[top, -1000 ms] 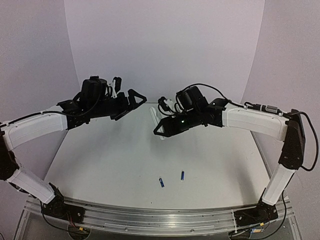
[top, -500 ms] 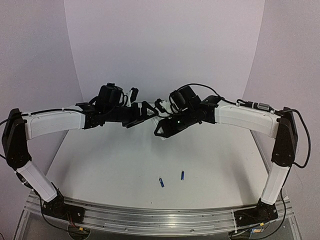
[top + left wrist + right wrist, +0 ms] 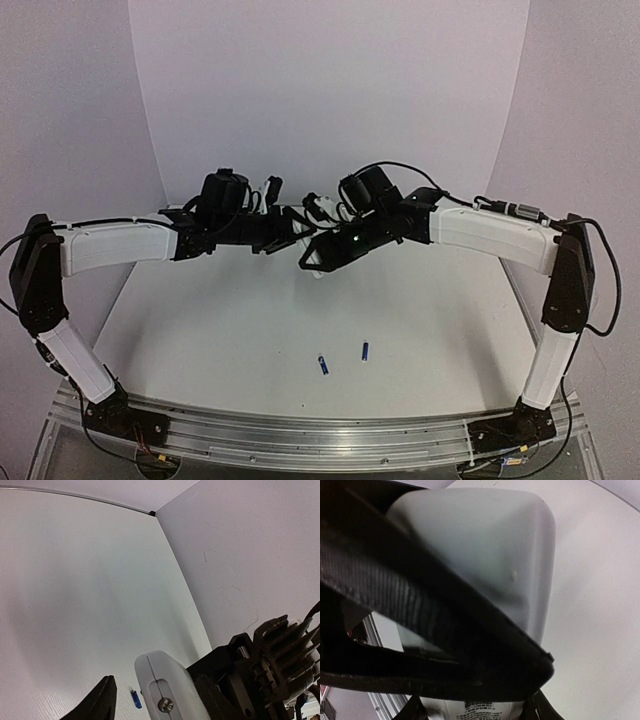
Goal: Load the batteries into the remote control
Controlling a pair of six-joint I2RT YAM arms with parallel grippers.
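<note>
My right gripper [image 3: 318,256] is shut on the white remote control [image 3: 311,266] and holds it in the air above the table's far middle. In the right wrist view the remote control [image 3: 485,545] fills the frame, back side up, with a printed label near my right gripper [image 3: 477,713]. A black finger of the other arm crosses in front of it. My left gripper [image 3: 292,231] has come in from the left. In the left wrist view the remote control [image 3: 167,687] stands between the fingers of my left gripper [image 3: 155,682], with a gap beside the left finger [image 3: 100,704]. Two blue batteries [image 3: 322,365] [image 3: 365,351] lie on the table, and one battery [image 3: 135,699] shows in that gap.
The white table [image 3: 220,320] is walled by pale panels at the back and sides. The right gripper's finned black body [image 3: 280,655] sits close on the right in the left wrist view. A metal rail [image 3: 300,435] carries both arm bases along the near edge.
My left arm has swung right to the held remote, and its jaws have narrowed around the remote's end. The right gripper with the remote has shifted slightly left. The batteries have not moved.
</note>
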